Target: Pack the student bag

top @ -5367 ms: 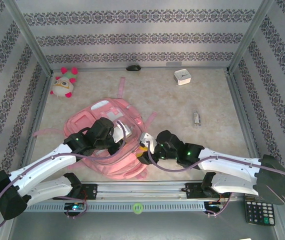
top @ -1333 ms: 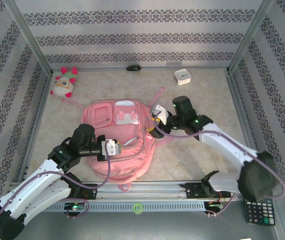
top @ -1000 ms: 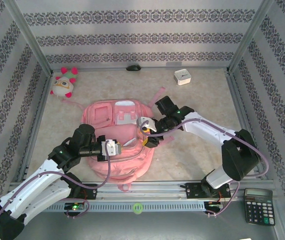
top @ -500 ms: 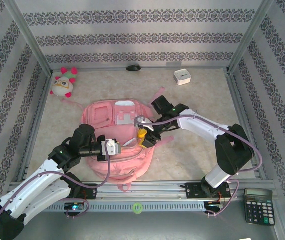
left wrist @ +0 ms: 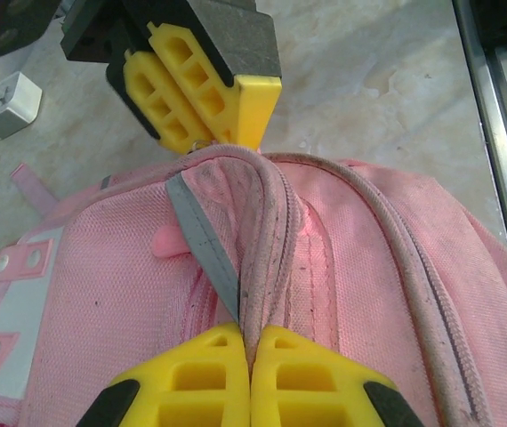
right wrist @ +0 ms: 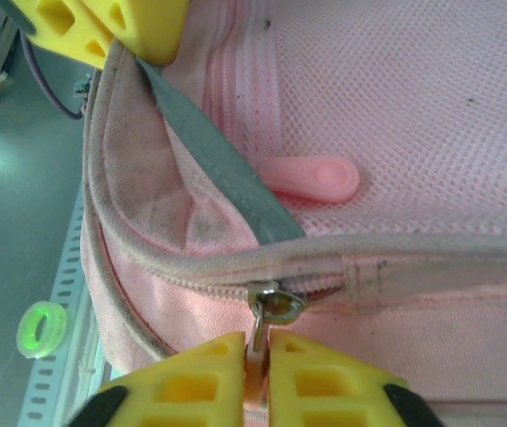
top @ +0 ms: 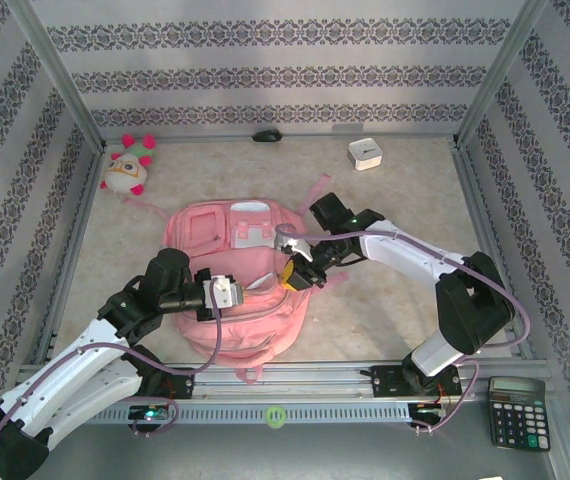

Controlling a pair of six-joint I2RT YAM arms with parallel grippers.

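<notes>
The student bag [top: 227,318], a big pink backpack, lies flat in the middle of the table. My left gripper [top: 237,290] is shut on a raised fold of the bag's rim, pinching piping and grey trim [left wrist: 202,233] between its yellow fingertips [left wrist: 252,342]. My right gripper [top: 293,272] faces it from the bag's right side. It is shut on the pull of a metal zipper slider [right wrist: 276,305], which sits between its yellow pads [right wrist: 255,349]. A pink rubber tab [right wrist: 311,181] lies on the mesh panel [right wrist: 396,89] just beyond.
A white-and-pink plush toy [top: 128,165] sits at the far left, a black mouse [top: 267,135] by the back wall, a white box [top: 365,154] at the back right. A calculator [top: 518,412] lies off the table's near right corner. A green ring [top: 276,413] rests on the front rail.
My right arm swung in from the bag's right edge to the zipper, and its jaws closed on the pull. The left gripper kept its pinch on the rim and turned and moved a little.
</notes>
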